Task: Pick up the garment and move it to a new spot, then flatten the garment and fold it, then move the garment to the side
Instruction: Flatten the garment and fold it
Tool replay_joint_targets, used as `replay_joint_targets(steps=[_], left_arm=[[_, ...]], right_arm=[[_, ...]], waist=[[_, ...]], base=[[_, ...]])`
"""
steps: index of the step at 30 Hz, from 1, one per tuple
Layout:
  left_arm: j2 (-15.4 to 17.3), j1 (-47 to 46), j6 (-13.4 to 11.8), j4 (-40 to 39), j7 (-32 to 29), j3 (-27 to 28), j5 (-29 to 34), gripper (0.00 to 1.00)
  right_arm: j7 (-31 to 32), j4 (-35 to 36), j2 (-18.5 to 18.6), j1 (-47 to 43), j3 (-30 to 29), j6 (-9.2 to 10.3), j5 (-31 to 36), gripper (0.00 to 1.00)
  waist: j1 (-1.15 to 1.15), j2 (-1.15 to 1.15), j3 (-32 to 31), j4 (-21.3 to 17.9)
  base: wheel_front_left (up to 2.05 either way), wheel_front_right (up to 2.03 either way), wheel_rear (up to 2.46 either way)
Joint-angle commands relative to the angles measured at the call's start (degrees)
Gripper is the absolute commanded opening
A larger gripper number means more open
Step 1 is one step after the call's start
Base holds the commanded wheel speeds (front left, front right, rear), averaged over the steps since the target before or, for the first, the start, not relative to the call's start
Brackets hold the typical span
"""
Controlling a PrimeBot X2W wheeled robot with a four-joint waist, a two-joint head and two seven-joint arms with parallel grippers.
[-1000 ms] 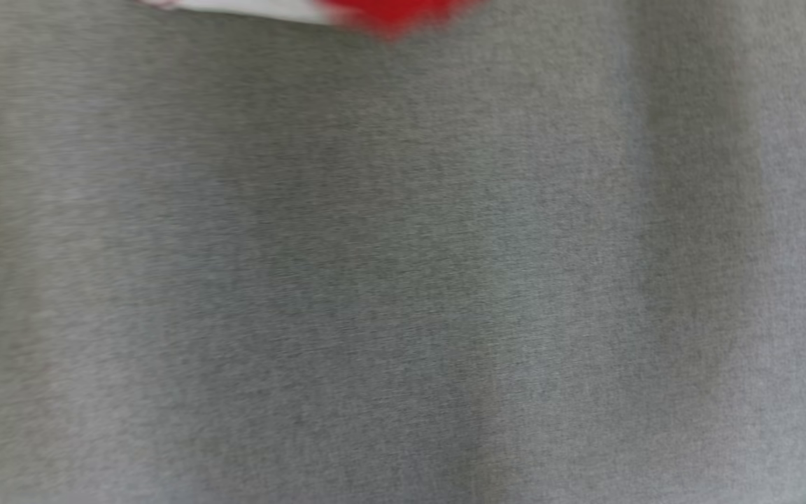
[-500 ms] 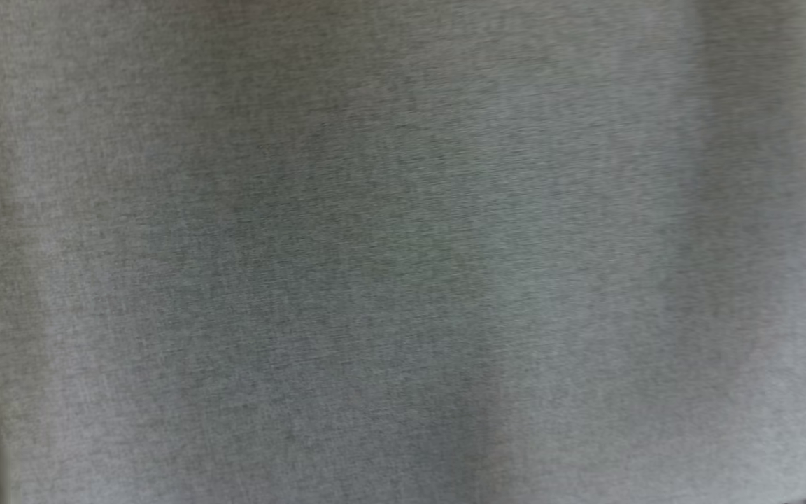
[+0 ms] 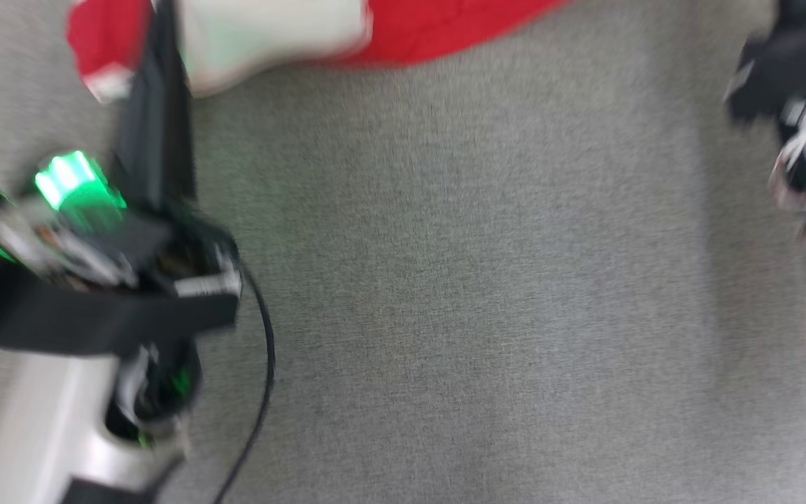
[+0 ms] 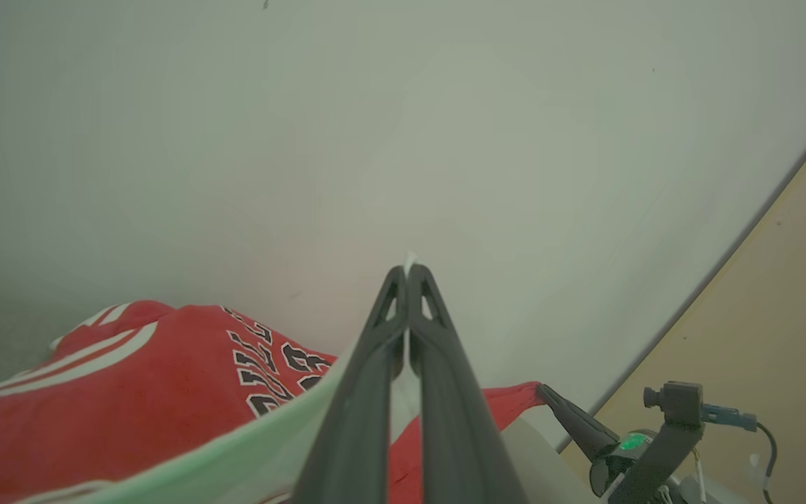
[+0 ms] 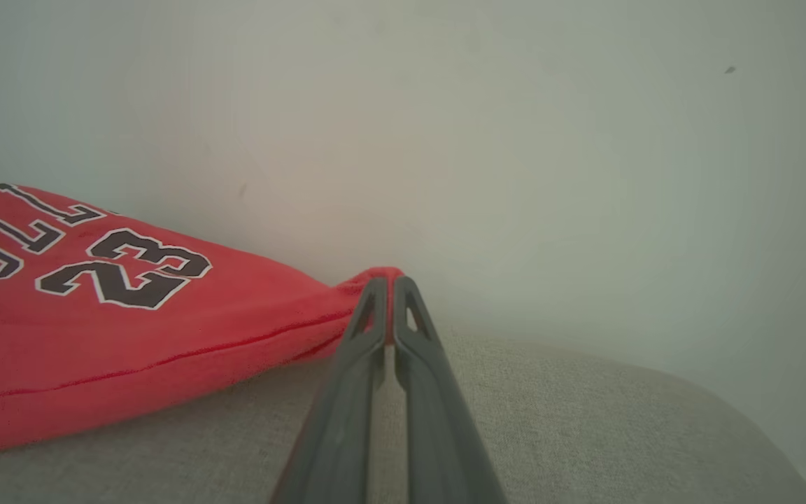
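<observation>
Plainly the garment (image 5: 130,336), a red jersey with black-and-white lettering and a 23, is in hand but unfolded: it hangs stretched out above the grey cloth surface (image 5: 585,420) near the pale wall (image 5: 515,140), at the top edge of the blurred head view. The right gripper (image 5: 389,283) is pinched closed on a red corner of it, and that corner is lifted off the cloth. The left gripper (image 4: 408,269) is likewise closed tight, with a sliver of white fabric caught between its tips and a pale band of the jersey running up to it. With two edges held well apart, I judge this to be the carrying or the spreading step; which of the two I cannot tell. The jersey looks puffed and creased rather than flat, so flattening seems unfinished, and I see no fold in it. Folding and the last move to the side are left, by my reading. As for containers, none figures in this work: the jersey hangs above the cloth, and nothing holds it but the two grippers
</observation>
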State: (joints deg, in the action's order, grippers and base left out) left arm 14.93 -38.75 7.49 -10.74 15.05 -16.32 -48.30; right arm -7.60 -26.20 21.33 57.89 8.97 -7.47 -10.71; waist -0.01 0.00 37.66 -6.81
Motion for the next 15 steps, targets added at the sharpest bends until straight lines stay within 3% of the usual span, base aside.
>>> replay_joint_targets(steps=[1, 8, 15], left_arm=[[0.04, 4.52, -0.05, 1.46, 0.13, -0.51, -1.39, 0.0], [-0.66, 19.87, -0.04, 10.38, 0.14, -4.69, -6.35, 0.0], [3.14, 25.64, -0.04, 11.96, -1.35, -10.87, -16.09, 0.0]], right_arm=[[2.39, 2.03, 0.15, -4.4, -0.35, -0.06, -1.51, 0.0], [15.12, 8.47, -2.79, -22.62, -3.3, -0.06, -3.6, 0.0], [19.89, 11.63, -2.76, -31.15, -6.21, -0.06, -1.26, 0.0]], waist=[[0.01, 0.0, -7.62, 1.43], [0.01, 0.0, -18.7, 2.48], [0.01, 0.0, -23.78, 4.12]], base=[[0.0, 0.0, 0.0], [0.0, 0.0, 0.0], [0.0, 0.0, 0.0]])
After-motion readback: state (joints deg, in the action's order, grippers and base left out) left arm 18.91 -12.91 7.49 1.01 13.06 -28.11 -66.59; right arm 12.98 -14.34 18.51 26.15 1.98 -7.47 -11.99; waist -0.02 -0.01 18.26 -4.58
